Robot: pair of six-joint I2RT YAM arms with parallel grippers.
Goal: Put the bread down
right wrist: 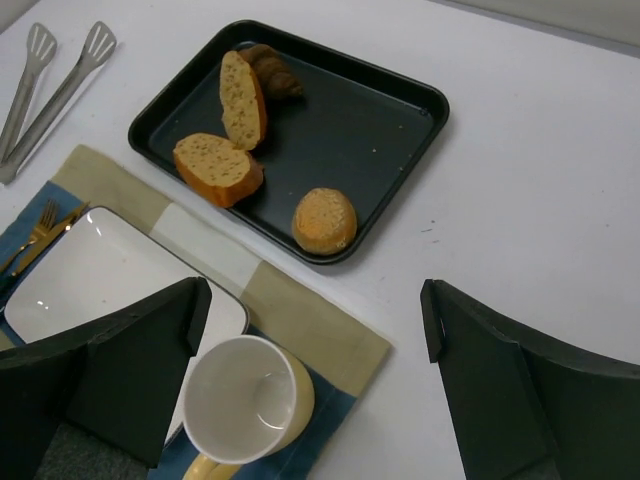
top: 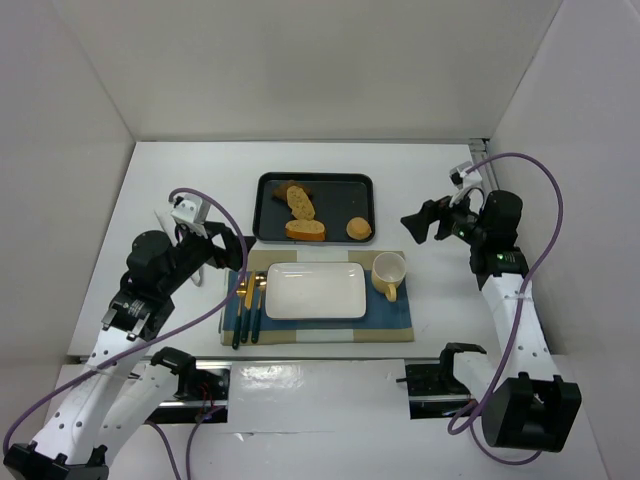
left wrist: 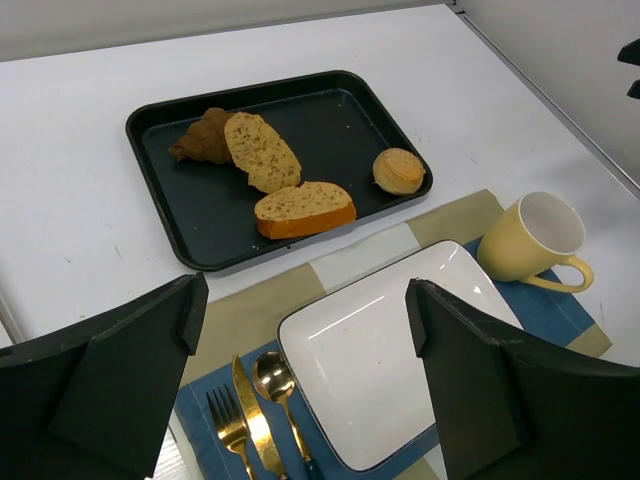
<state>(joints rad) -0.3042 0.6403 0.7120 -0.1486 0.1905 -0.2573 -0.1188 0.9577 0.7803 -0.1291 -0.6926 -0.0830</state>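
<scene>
White table (top: 180, 170), white walls. Bread (top: 301, 203) lies in black tray (top: 259, 208), far side. No bread on plate (top: 315, 290). Left gripper (top: 233, 252), right gripper (top: 413, 229): jaws wide, holding nothing. Nothing done yet.

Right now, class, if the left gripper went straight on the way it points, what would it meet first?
Most likely the white plate, framed by the open left gripper in its wrist view; the black tray lies beyond. Depth is unclear, so the mat under the plate could come first.
</scene>
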